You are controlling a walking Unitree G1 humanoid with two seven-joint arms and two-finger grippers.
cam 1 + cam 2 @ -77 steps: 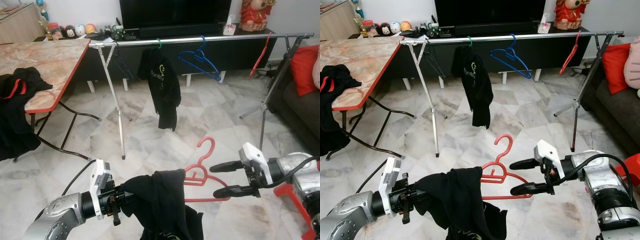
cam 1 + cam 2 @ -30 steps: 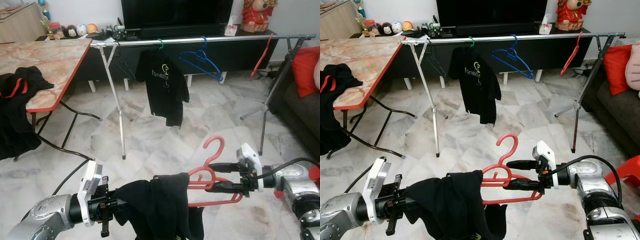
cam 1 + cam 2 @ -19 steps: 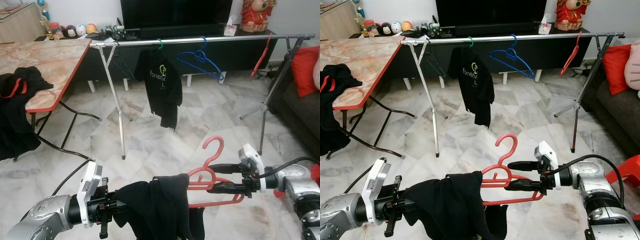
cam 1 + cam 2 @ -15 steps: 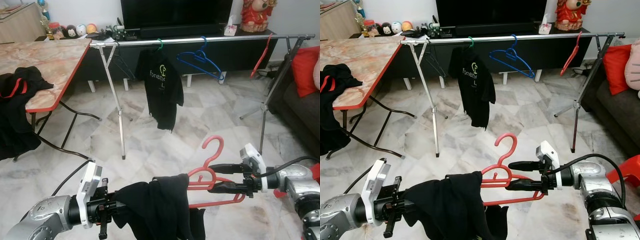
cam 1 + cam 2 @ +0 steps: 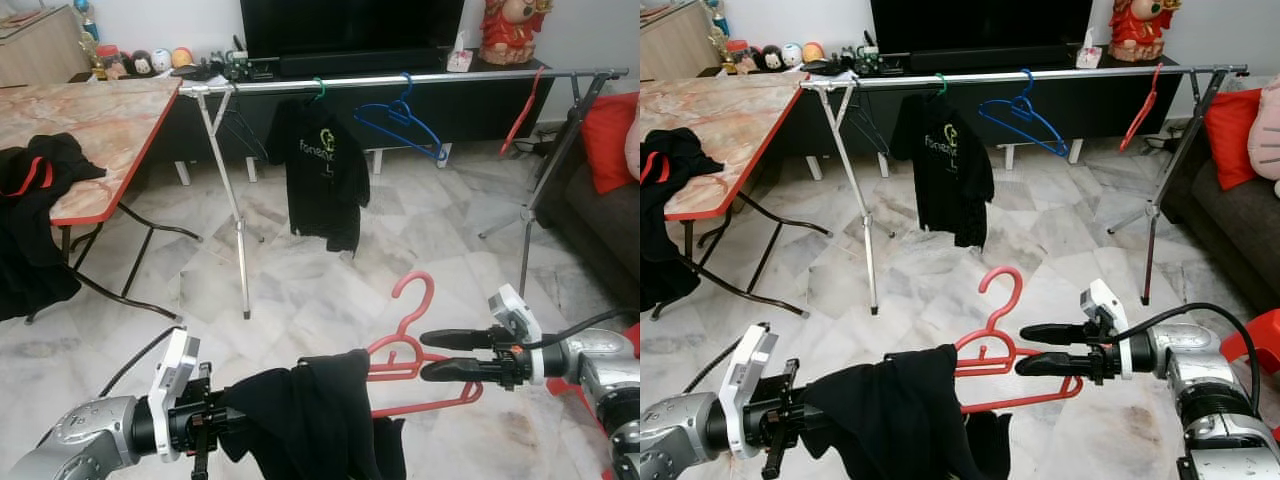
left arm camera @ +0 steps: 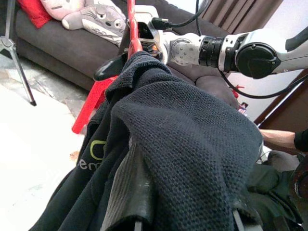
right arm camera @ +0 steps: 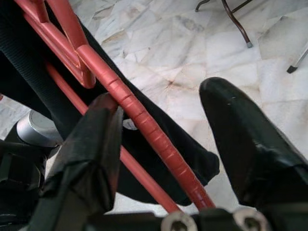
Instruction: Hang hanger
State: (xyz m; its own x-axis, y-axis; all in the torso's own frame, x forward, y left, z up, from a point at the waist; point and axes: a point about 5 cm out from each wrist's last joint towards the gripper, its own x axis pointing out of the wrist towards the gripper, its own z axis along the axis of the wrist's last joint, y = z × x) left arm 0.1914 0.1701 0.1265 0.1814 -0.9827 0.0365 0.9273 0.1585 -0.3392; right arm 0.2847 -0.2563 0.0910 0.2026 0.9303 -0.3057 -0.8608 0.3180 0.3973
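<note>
The red hanger [image 5: 420, 345] is low in front of the robot, half threaded into the black shirt [image 5: 320, 420]. Right hand [image 5: 428, 355] sits at the hanger's shoulder bar, fingers spread, bar resting against one. Left hand [image 5: 790, 418] is buried under the shirt, so can't tell its grip. I'd clamp the bar firmly before lifting toward the rail [image 5: 400, 80]. The hanger's far shoulder is hidden.

The black shirt [image 5: 325, 175] hanging on the rail bears a green logo and lettering (too small to read for certain).
</note>
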